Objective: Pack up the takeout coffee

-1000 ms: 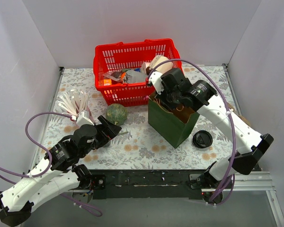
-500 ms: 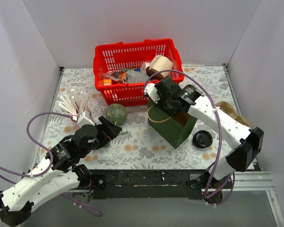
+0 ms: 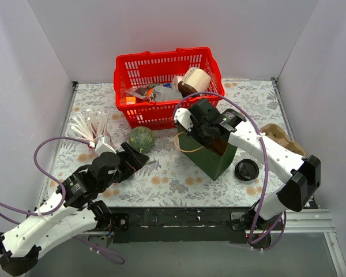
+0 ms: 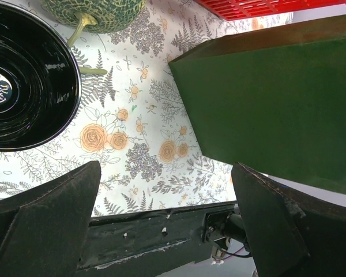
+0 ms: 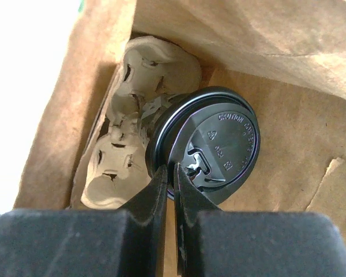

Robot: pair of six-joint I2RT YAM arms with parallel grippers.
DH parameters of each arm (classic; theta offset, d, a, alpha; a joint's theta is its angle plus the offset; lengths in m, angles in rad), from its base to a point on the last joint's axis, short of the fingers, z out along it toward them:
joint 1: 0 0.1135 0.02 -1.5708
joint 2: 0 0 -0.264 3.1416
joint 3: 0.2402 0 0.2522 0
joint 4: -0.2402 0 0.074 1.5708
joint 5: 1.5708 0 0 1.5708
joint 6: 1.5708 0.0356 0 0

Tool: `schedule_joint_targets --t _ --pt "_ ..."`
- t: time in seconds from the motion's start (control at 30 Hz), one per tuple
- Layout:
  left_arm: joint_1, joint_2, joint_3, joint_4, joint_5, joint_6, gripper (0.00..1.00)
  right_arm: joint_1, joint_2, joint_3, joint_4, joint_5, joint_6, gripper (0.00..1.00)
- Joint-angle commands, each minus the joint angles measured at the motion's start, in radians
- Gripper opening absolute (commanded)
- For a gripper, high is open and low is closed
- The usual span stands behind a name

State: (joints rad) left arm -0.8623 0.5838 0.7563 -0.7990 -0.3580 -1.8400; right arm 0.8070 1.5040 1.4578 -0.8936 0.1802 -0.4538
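Observation:
In the right wrist view the takeout coffee (image 5: 216, 144), a black cup with a black sip lid, sits in a tan cardboard cup tray (image 5: 130, 135) inside the brown-lined bag. My right gripper (image 5: 172, 167) is shut on the rim of the lid. From above, the right gripper (image 3: 210, 131) reaches into the open top of the green paper bag (image 3: 210, 156), which hides the cup. My left gripper (image 3: 139, 158) is open and empty, well up over the table left of the bag (image 4: 277, 104); its jaws stand wide apart (image 4: 166, 167).
A loose black lid (image 3: 246, 170) lies right of the bag, with a second cardboard tray (image 3: 282, 138) behind it. A red basket (image 3: 161, 60) of items stands at the back. A melon (image 3: 142, 138), white stirrers (image 3: 89, 124) and a black round container (image 4: 17, 86) lie left.
My right gripper has gone lower into the green bag, and the bag has shifted with it. The left arm has barely moved.

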Motion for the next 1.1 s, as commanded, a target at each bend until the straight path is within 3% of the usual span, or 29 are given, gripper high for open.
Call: schedule_joint_targets --t 0.0,1.07 --pt "0.0 -0.001 -0.017 0.006 -0.002 0.004 0.98 -0.003 -0.034 -0.005 0.048 -0.004 -0.042 0.01" --pt "0.0 0.017 -0.005 -0.003 0.016 -0.008 0.98 -0.061 -0.024 -0.106 0.137 -0.111 -0.118 0.01"
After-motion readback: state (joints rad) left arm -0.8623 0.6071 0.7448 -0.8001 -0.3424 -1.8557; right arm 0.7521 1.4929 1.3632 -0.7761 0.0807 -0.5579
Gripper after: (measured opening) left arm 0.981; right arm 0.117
